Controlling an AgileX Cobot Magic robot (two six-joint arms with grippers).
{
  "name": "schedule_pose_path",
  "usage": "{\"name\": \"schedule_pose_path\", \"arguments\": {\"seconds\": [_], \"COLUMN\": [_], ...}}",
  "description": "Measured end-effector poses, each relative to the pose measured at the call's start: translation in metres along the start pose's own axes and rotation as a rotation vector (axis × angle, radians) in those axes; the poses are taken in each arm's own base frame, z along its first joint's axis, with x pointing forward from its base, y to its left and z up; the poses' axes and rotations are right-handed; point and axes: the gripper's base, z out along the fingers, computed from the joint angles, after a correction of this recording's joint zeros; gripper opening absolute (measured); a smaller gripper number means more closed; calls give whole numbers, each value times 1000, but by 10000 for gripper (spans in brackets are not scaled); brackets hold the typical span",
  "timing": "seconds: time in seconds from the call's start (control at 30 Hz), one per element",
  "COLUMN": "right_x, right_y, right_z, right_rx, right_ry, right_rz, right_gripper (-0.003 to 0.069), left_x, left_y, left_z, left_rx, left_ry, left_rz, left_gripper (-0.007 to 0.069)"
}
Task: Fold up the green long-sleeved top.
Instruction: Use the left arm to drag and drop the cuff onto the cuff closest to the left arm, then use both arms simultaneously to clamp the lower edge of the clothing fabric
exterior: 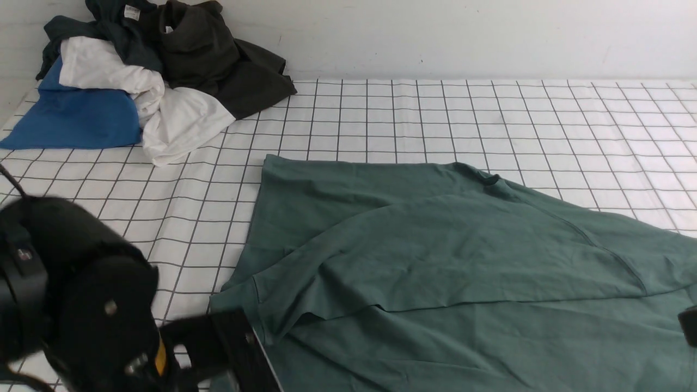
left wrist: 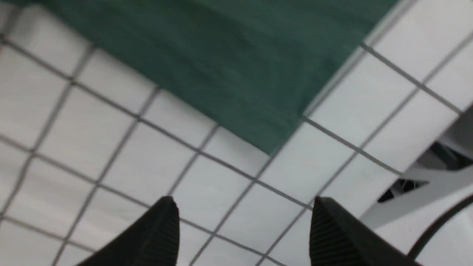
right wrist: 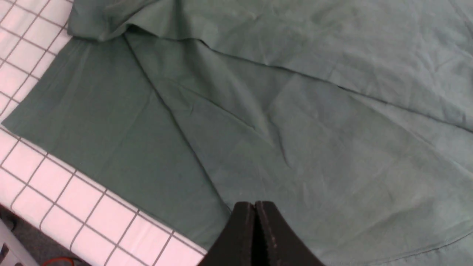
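The green long-sleeved top point(exterior: 435, 245) is a plain muted sage on a white table cover point(exterior: 490, 120) ruled with a thin dark grid. The heap mixes a bright blue garment point(exterior: 71, 120), a white garment point(exterior: 179, 120), a dark teal garment point(exterior: 122, 38) with a white label and an olive-black garment point(exterior: 218, 60). The left gripper point(left wrist: 244, 225) and right gripper point(right wrist: 255, 214) are black.

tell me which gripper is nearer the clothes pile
Left. The left gripper is low on the left, the pile's side; the right gripper is far right, over the green top.

One green top point(exterior: 435, 245), two tools point(left wrist: 244, 207) point(right wrist: 255, 205) (one clothes heap point(exterior: 163, 71))
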Motion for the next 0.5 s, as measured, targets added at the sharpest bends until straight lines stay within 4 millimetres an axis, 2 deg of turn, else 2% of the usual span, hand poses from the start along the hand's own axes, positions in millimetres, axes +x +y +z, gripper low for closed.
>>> {"name": "schedule_pose_path", "arguments": {"seconds": [0.07,0.17,0.3,0.43,0.5], "right_x": [4,10,12,12,12], "right_y": [1,0,-2,-2,-2], "right_z": [6,12,14,14,14], "right_rx": [-9,-7,4,6,6], "right_ry": [27,58,71,71,72], "right_rz": [-7,-14,-19,-20,-20], "right_gripper": [-15,-15,-15,-15,-15], "left_x": [0,-5,-18,-23,-25], "left_y": [-12,-19,-16,-9,-7], "left_z": [17,32,47,65,68], "left_rx": [9,-8,-46,-63,-65], "left_ry": [15,-16,-46,23,45], "left_rz": [93,166,209,243,252], "left_gripper": [437,437,437,437,432]}}
